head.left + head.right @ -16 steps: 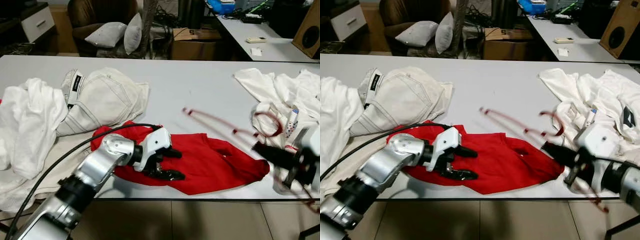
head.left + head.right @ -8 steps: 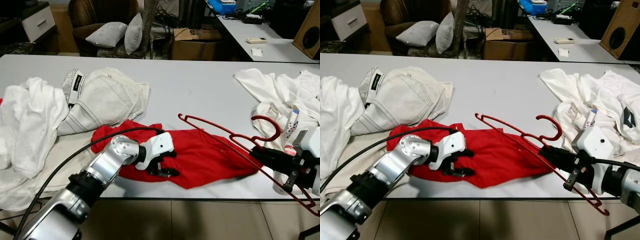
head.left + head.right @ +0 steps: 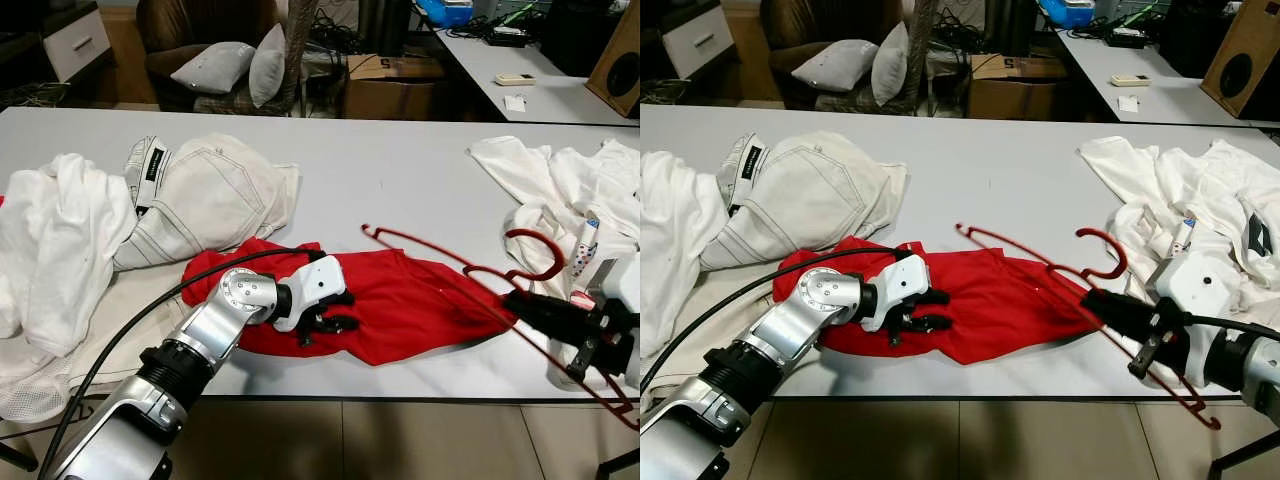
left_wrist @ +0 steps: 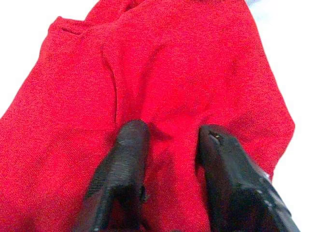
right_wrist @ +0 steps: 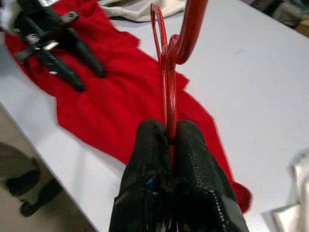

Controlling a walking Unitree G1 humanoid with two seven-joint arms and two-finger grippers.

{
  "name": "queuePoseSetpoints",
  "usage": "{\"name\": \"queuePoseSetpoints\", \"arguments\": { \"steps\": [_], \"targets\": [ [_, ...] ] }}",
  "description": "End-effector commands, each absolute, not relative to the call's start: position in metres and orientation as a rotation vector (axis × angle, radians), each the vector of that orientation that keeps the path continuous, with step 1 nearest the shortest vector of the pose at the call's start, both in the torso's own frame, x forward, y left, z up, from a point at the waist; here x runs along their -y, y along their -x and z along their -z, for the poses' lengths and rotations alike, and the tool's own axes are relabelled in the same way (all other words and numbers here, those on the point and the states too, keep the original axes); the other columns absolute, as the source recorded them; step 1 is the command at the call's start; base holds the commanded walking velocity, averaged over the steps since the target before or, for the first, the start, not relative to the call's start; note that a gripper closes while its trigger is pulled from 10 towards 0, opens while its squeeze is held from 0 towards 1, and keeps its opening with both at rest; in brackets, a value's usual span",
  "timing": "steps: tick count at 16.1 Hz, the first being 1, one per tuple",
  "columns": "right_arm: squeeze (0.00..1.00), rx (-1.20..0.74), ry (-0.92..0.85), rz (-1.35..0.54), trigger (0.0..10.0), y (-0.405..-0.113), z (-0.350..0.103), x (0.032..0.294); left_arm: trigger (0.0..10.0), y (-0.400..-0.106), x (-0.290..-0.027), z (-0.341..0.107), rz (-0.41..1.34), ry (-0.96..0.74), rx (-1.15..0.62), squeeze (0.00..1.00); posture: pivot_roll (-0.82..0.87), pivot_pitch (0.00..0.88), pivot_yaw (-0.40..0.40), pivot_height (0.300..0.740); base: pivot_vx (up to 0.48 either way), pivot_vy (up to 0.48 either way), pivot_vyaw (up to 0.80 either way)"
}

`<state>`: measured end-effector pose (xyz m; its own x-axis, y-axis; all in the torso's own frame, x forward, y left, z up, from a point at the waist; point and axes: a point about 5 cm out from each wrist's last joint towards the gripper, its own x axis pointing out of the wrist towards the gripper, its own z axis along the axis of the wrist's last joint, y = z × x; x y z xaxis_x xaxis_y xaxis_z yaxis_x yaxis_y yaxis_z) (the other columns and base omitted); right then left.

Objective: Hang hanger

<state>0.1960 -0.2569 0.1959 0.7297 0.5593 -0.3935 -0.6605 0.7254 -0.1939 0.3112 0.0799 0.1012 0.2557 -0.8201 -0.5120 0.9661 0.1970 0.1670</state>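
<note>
You see the grey counter (image 3: 400,170) carrying a red shirt (image 3: 420,300) near its front edge, with cream jeans (image 3: 210,195) lying just beyond the shirt's left end. Your red hanger (image 3: 440,262) sits tilted over the shirt's right end, its hook towards the white clothes (image 3: 560,180). Your right tool (image 5: 169,140) is clamped on the hanger's bar. Your left tool (image 4: 169,145) presses on the shirt, fingers (image 4: 128,145) narrowly apart with a fold of cloth between them.

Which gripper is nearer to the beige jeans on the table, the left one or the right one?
Left. The left gripper rests on the red shirt just in front of the beige jeans. The right gripper, clamped on the red hanger, is far across the table.
</note>
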Motion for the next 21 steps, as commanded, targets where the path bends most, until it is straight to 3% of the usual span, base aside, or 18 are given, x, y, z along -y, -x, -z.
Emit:
{"name": "queuePoseSetpoints", "arguments": {
  "steps": [1,9,12,15,16,17,19,21],
  "targets": [
    [0.0,-0.287,0.349,-0.634,10.0,-0.2,-0.201,0.262,0.0,-0.315,-0.082,-0.103,1.264,-0.496,-0.331,0.0,-0.01,0.024,-0.006,0.74,0.0,0.0,0.0],
    [0.0,-0.231,0.247,-0.17,10.0,-0.225,-0.174,0.271,0.0,-0.304,-0.086,-0.1,1.218,-0.435,-0.255,0.0,-0.01,0.004,-0.003,0.74,0.0,0.0,0.0],
    [0.0,-0.212,0.219,-0.129,10.0,-0.226,-0.173,0.269,0.0,-0.31,-0.086,-0.109,1.175,-0.427,-0.19,0.0,0.0,0.0,0.005,0.74,0.0,0.0,0.0],
    [0.0,-0.177,0.214,-0.093,10.0,-0.23,-0.176,0.268,0.0,-0.361,-0.09,-0.178,0.909,-0.451,0.129,0.0,0.0,0.0,0.021,0.74,0.0,0.0,0.0],
    [0.0,-0.163,0.212,-0.081,10.0,-0.231,-0.177,0.267,0.0,-0.377,-0.094,-0.223,0.799,-0.432,0.294,0.0,-0.01,0.0,0.029,0.74,0.0,0.0,0.0],
    [0.0,-0.157,0.212,-0.078,10.0,-0.231,-0.178,0.267,0.0,-0.381,-0.096,-0.242,0.76,-0.416,0.36,0.0,-0.01,0.0,0.032,0.74,0.0,0.0,0.0],
    [0.0,-0.132,0.217,-0.054,10.0,-0.232,-0.181,0.267,0.0,-0.377,-0.106,-0.322,0.647,-0.276,0.715,0.0,-0.01,0.0,0.043,0.74,0.0,0.0,0.0],
    [0.0,-0.127,0.22,-0.043,10.0,-0.23,-0.181,0.267,0.0,-0.369,-0.103,-0.324,0.728,-0.229,0.771,0.0,-0.01,0.0,0.045,0.74,0.0,0.0,0.0]
  ]
}}
